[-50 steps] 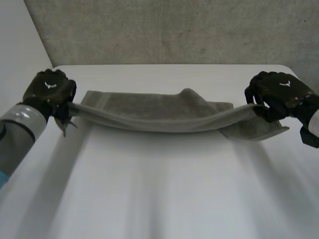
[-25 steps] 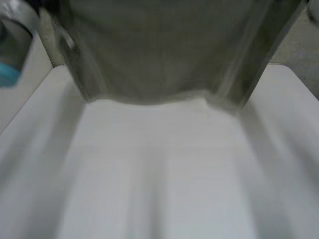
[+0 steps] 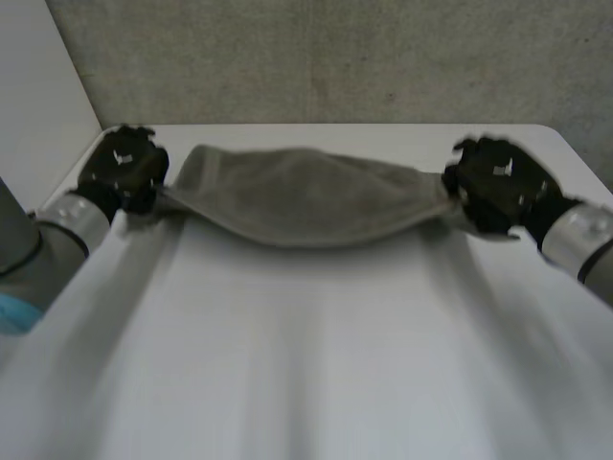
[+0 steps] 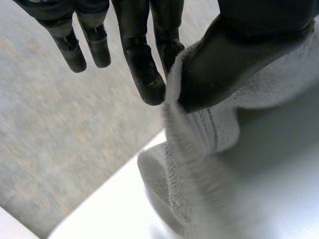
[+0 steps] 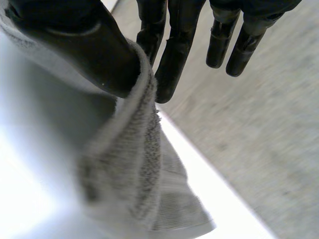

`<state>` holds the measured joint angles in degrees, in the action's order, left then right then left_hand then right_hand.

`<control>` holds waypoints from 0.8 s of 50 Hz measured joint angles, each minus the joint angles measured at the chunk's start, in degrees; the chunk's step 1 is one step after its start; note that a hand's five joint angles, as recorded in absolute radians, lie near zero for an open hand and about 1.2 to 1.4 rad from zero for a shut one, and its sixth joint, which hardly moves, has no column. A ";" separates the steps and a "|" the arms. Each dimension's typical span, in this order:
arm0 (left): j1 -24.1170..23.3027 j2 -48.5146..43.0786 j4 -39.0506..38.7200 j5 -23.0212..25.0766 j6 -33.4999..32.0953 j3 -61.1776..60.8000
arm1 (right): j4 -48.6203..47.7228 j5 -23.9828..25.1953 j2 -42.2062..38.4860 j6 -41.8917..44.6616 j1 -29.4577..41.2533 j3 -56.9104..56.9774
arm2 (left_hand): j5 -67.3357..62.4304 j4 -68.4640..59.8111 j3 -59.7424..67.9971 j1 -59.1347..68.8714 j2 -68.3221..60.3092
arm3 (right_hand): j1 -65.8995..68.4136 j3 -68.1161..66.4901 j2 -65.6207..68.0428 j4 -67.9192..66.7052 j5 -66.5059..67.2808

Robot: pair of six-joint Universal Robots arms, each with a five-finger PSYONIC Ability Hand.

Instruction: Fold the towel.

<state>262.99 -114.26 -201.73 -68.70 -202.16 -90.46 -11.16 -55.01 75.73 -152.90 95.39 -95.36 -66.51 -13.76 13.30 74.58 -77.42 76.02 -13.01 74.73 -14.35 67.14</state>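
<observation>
Mid-fold, I judge: left hand at nine o'clock of the towel, right hand at three, each pinching it between thumb and fingers — next, lower both ends evenly onto the tabletop.

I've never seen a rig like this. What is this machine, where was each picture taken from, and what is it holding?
This is a two-armed robot at a white table. The wide picture comes from a camera between and behind the arms, looking down. The other two come from cameras on the wrists, each looking along its own hand's palm. The arms end in black mechanical hands: the left hand and the right hand. A grey terry towel is stretched between them over the table's far side, its near edge sagging in the middle. Each hand pinches one end between thumb and fingers, as the wrist pictures show.
</observation>
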 measured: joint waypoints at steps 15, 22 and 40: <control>0.31 4.72 -0.87 -0.41 -4.30 -10.09 | 2.87 3.24 5.08 6.60 -5.55 -9.51 | 0.00 0.00 0.00 0.00 0.00 | 0.00 0.00 0.00 0.00 0.00; 1.95 14.98 4.59 -0.40 -4.02 -12.19 | 11.68 4.63 15.64 6.19 -9.51 -7.90 | 0.00 0.00 0.00 0.00 0.00 | 0.00 0.00 0.00 0.00 0.00; 1.36 6.72 7.90 -0.46 -4.41 -4.25 | 18.26 4.96 2.41 6.34 -11.11 6.80 | -0.44 0.00 0.00 0.00 0.00 | 0.00 0.00 0.00 0.00 0.01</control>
<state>264.35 -107.55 -193.82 -69.17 -206.58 -94.71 7.10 -50.05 78.14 -146.57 84.28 -88.56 -66.95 -13.76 13.30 74.58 -77.43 76.02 -13.01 74.73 -14.35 67.15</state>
